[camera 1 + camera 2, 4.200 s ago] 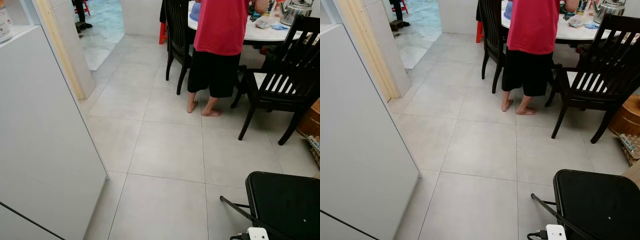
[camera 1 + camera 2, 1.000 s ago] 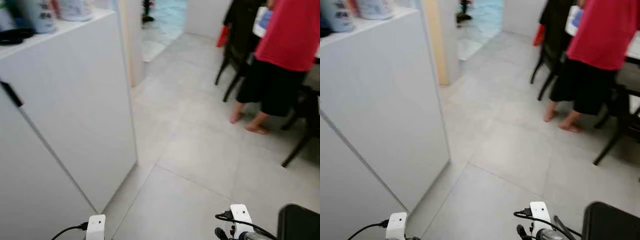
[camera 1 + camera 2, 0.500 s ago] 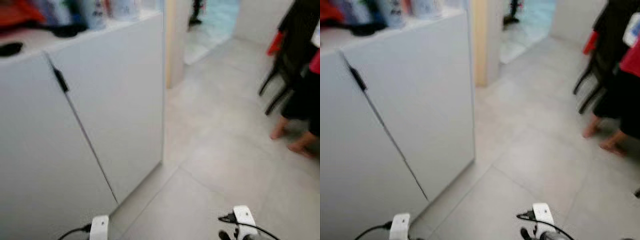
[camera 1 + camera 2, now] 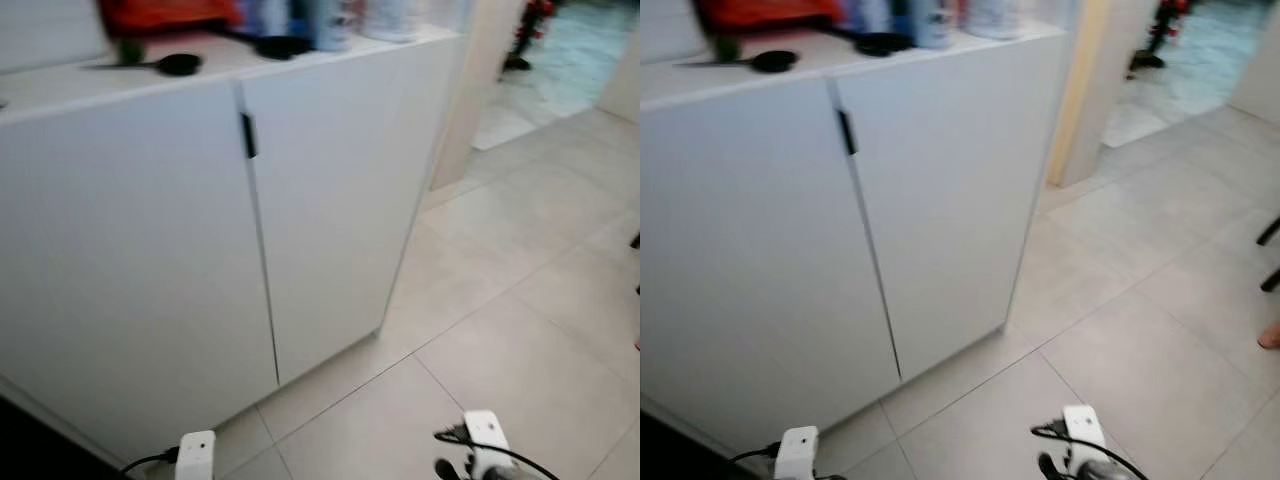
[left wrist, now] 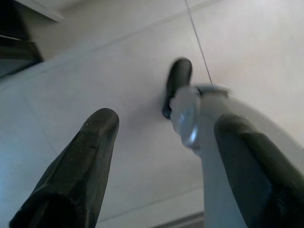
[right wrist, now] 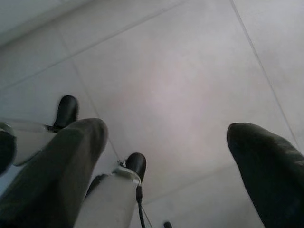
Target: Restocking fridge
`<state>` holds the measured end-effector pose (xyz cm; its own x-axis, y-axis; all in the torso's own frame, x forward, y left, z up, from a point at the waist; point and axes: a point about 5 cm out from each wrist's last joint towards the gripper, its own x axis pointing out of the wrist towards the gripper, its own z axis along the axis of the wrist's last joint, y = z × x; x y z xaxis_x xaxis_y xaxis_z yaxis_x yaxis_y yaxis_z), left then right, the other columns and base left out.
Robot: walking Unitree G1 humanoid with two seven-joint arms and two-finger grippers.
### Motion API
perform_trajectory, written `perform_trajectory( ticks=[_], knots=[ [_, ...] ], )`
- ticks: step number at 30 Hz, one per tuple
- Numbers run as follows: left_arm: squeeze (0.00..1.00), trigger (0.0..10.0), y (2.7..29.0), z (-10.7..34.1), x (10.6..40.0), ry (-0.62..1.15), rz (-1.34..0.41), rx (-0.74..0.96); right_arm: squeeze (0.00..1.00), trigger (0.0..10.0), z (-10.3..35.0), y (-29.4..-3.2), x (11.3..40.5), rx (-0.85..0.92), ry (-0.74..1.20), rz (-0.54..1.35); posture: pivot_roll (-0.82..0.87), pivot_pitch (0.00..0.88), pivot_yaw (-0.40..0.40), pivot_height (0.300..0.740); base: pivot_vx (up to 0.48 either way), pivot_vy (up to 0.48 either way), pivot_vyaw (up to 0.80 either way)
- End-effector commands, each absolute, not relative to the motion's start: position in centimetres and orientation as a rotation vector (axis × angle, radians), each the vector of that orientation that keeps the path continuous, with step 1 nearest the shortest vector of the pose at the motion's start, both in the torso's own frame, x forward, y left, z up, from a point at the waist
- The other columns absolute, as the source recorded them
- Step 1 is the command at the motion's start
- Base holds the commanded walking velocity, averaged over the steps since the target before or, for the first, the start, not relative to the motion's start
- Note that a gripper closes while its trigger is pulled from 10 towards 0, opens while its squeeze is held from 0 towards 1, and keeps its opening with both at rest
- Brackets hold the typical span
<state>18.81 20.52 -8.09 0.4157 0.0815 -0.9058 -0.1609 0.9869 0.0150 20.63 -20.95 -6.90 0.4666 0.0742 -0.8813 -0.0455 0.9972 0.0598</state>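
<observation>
Facing the white two-door cabinet [image 4: 200, 240], both arms hang with left gripper [image 5: 161, 156] and right gripper [image 6: 166, 156] spread wide, empty; turning on past it looks wise, without reaching for the black handle [image 4: 249, 135].

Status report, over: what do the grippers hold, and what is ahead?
Left gripper and right gripper open, empty, hanging over floor. White two-door cabinet ahead, doors shut. No fridge identified.

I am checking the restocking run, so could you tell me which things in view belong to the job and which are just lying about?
Belongs to the job:
left gripper, open, hanging over the floor
right gripper, open, also idle

Just lying about:
white two-door unit with black handle, doors shut
blurred bottles on top
black ladle-like utensil
tiled floor
</observation>
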Motion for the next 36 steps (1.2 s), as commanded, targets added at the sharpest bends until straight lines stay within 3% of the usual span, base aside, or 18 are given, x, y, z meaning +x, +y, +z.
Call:
perform_trajectory(
  ticks=[1,22,36],
  knots=[
    [0.0,10.0,20.0,-8.33,18.5,1.151,0.14,-0.083,0.0,10.0,-7.19,-21.65,19.85,0.038,1.104,0.046,-0.01,0.0,-0.051,0.74,0.0,0.0,0.8],
    [0.0,10.0,19.97,-8.43,18.3,1.153,0.134,-0.08,0.0,10.0,-7.3,-21.61,19.65,0.033,1.108,0.055,-0.01,0.0,-0.047,0.74,0.0,0.0,0.77],
    [0.0,10.0,19.92,-8.41,18.37,1.155,0.134,-0.085,0.0,10.0,-7.22,-21.59,19.78,0.061,1.09,0.048,-0.01,0.0,-0.054,0.74,0.0,0.0,0.0]
  ],
)
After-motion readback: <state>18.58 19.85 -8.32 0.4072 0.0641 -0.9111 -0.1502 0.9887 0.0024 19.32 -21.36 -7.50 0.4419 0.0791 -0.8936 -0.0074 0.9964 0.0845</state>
